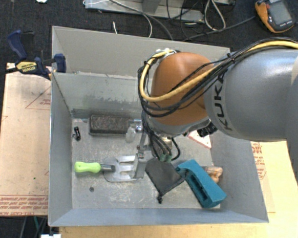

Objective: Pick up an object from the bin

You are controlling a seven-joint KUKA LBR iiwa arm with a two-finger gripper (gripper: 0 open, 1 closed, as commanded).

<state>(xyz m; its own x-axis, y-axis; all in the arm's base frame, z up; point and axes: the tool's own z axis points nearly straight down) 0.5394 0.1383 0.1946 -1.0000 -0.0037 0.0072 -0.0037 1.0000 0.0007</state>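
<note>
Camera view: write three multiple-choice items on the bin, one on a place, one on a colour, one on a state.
1. Where in the bin does the green-handled tool lie?
A. on the left part of the floor
B. against the right wall
C. on the rim

2. What colour is the chunky plastic thing at the lower right?
A. yellow
B. blue
C. pink

3. How is the grey block placed?
A. standing on end
B. stacked on the tool
C. lying flat near the back wall

Key:
1 A, its handle lies left of the pincer.
2 B, it is plainly blue.
3 C, its long side rests on the floor.
</note>
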